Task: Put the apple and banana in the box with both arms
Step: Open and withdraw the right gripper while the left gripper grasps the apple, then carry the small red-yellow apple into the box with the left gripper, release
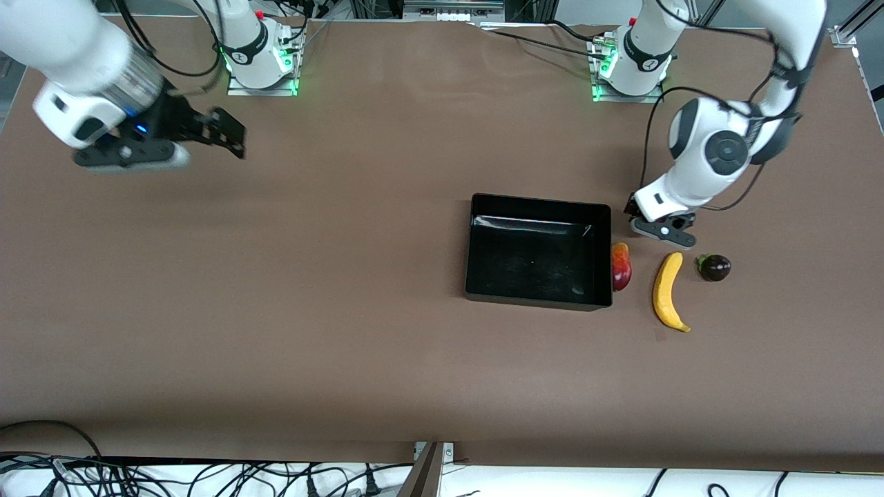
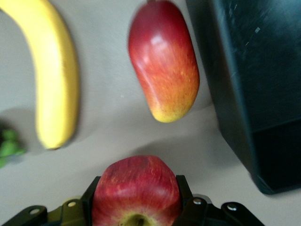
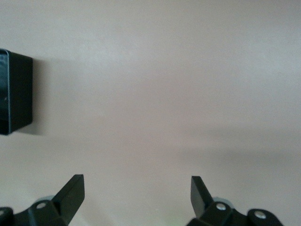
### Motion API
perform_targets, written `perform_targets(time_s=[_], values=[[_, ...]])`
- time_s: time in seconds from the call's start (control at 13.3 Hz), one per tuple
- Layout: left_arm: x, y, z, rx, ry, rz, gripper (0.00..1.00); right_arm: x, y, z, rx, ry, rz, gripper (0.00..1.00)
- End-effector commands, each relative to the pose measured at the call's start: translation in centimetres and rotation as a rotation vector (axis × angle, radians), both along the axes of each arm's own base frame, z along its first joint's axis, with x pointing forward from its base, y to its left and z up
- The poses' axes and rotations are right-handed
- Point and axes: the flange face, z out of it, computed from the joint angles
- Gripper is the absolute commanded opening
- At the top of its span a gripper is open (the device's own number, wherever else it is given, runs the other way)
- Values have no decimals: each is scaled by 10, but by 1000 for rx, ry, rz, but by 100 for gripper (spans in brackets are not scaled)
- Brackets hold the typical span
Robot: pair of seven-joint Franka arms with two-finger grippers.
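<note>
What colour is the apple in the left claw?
Red with yellowish streaks; the apple shows best in the left wrist view.

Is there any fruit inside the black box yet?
No fruit shows in the box; its dark floor looks bare. The apple sits between the left gripper fingers, outside the box. The banana and mango lie beside it on the table. The right gripper is open and moving.

Even overhead light, blurred wrist close-ups

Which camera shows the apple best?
The left wrist view: the apple fills the foreground, clamped in the left hand, red skin and stem dimple clear. In the front view the left arm hides it. The right wrist view shows only table and a box corner.
</note>
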Motion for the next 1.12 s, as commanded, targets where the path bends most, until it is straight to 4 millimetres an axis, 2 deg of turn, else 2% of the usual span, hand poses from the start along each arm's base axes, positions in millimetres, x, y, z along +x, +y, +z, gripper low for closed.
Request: perform_targets(time_s=[0.0, 0.07, 0.15, 0.22, 0.38, 0.6, 0.75, 0.82, 0.9, 0.97, 1.05], values=[[36, -26, 81, 16, 64, 61, 20, -2, -37, -4, -12, 4, 31, 100], [38, -52, 93, 28, 73, 112, 20, 4, -54, -7, -14, 7, 10, 100], [33, -80, 92, 27, 76, 194, 20, 10, -64, -6, -16, 5, 7, 100], [27, -109, 77, 21, 103, 279, 20, 13, -69, -2, -15, -6, 16, 100], [27, -149, 46, 5, 80, 385, 20, 14, -68, 8, -17, -26, 14, 100], [24, -173, -17, -15, 75, 405, 21, 20, -71, 3, -37, -21, 14, 100], [16, -175, -56, -35, 71, 409, 25, 22, -76, 2, -67, -23, 12, 100], [13, -174, -69, -42, 69, 410, 31, 22, -76, 9, -82, -44, 12, 100], [11, -174, -77, -37, 81, 421, 53, 22, -75, 9, -79, -43, 14, 100], [11, -174, -78, -33, 82, 443, 100, 23, -74, 10, -75, -49, 9, 100], [11, -179, -71, -32, 77, 438, 100, 24, -75, 9, -72, -49, 9, 100]])
